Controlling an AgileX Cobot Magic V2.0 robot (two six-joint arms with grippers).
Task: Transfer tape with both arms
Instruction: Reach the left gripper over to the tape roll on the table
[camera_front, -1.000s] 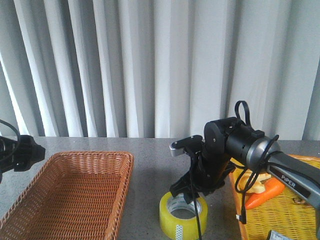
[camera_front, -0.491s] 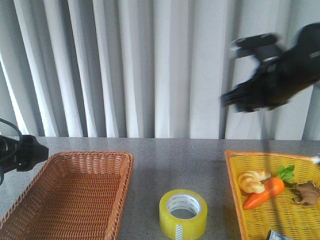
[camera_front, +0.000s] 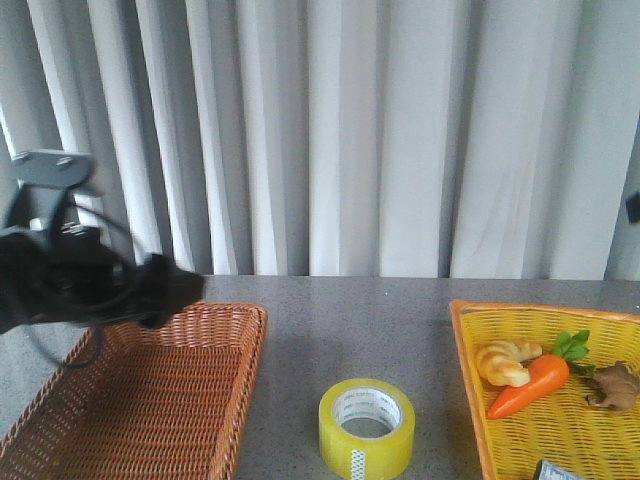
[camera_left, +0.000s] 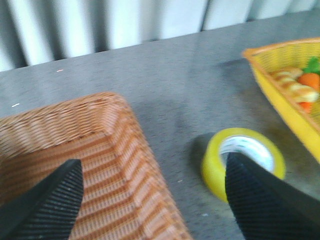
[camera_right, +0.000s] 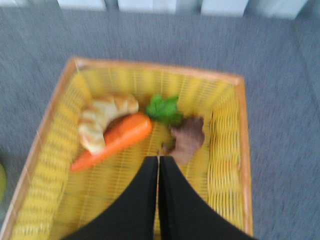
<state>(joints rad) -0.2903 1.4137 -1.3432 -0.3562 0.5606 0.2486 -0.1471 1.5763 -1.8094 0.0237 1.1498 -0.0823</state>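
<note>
The yellow tape roll (camera_front: 367, 428) lies flat on the grey table between two baskets, and nothing holds it. It also shows in the left wrist view (camera_left: 215, 162), partly behind one finger. My left gripper (camera_left: 154, 162) is open and empty. It hangs above the brown basket, with the tape well off to its right. The left arm (camera_front: 90, 285) is blurred over that basket. My right gripper (camera_right: 158, 159) is shut and empty above the yellow basket. In the front view only a sliver of the right arm (camera_front: 633, 207) shows at the right edge.
An empty brown wicker basket (camera_front: 150, 400) stands at the left and shows in the left wrist view (camera_left: 50, 130). A yellow basket (camera_front: 465, 340) at the right holds a carrot (camera_right: 112, 140), a croissant (camera_right: 102, 120) and a brown root (camera_right: 187, 140). Curtains hang behind the table.
The right arm has lifted off the tape and swung up and right, almost out of the front view. The left arm has risen and moved right over the brown basket. The tape has stayed put.
</note>
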